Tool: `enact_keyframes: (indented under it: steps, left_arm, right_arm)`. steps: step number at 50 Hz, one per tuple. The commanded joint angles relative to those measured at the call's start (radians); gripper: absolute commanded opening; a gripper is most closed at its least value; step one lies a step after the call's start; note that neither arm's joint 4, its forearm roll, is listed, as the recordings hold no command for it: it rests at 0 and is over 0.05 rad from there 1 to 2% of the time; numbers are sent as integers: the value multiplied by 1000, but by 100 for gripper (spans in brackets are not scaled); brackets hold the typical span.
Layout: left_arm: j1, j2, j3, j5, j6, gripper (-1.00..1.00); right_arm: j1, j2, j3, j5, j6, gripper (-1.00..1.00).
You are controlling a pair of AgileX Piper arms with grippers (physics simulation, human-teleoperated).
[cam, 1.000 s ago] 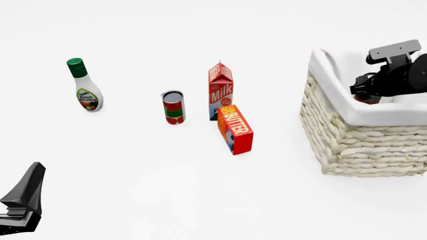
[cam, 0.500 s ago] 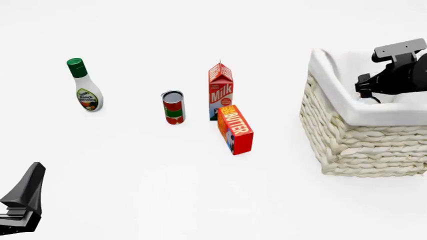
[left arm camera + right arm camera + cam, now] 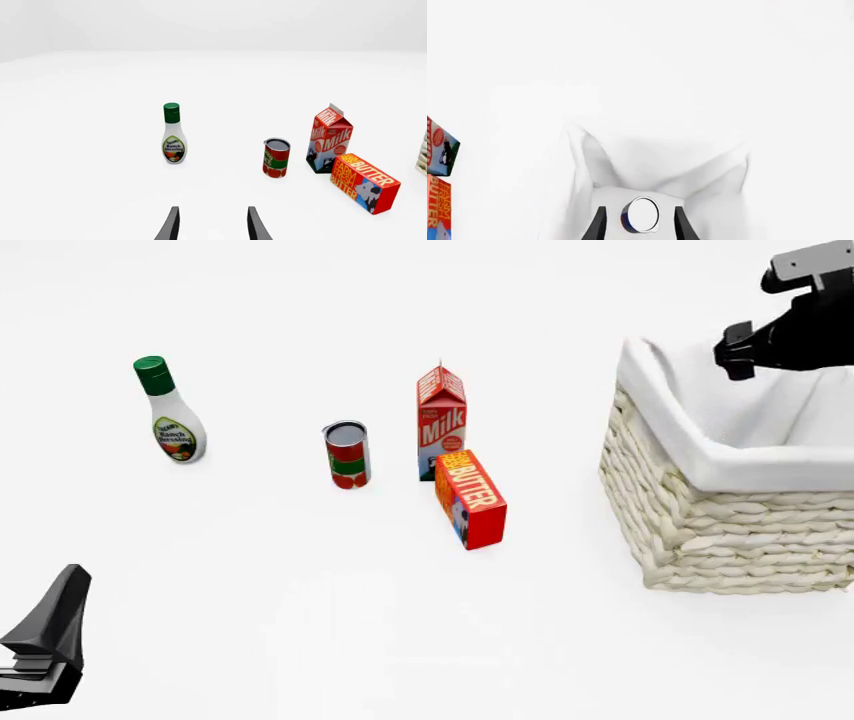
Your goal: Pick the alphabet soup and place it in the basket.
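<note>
Soup can in the basket, right pincer released above it.

Left wrist view: the left pincer (image 3: pixel 212 225) is spread apart and grasps nothing; ahead on the bench (image 3: pixel 80 100) stand a dressing bottle (image 3: pixel 173 135), a red-and-green can (image 3: pixel 275 158), a milk carton (image 3: pixel 329 139) and a butter box (image 3: pixel 364 182). Front view: the right pincer (image 3: pixel 742 348) hangs above the basket (image 3: pixel 707 510), which sits on the bench's right side; the soup is hidden by the cloth rim here. Right wrist view: the alphabet soup (image 3: pixel 641 215) stands on the white lining inside the basket, lid up, between spread fingers (image 3: pixel 596 225) that appear not to touch it. Judging from this, the placing is done and only pulling the arm clear remains.
</note>
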Motion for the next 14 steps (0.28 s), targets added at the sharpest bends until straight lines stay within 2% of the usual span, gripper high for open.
enact_keyframes:
  steps: [1,9,14]
  left_arm:
    - [0,0,0,0,0,100]
    - [0,0,0,0,0,100]
    - [0,0,0,0,0,100]
  right_arm:
    - [66,-135,-72,139,19,100]
    - [99,-243,-240,292,39,100]
    - [158,-328,-372,413,60,100]
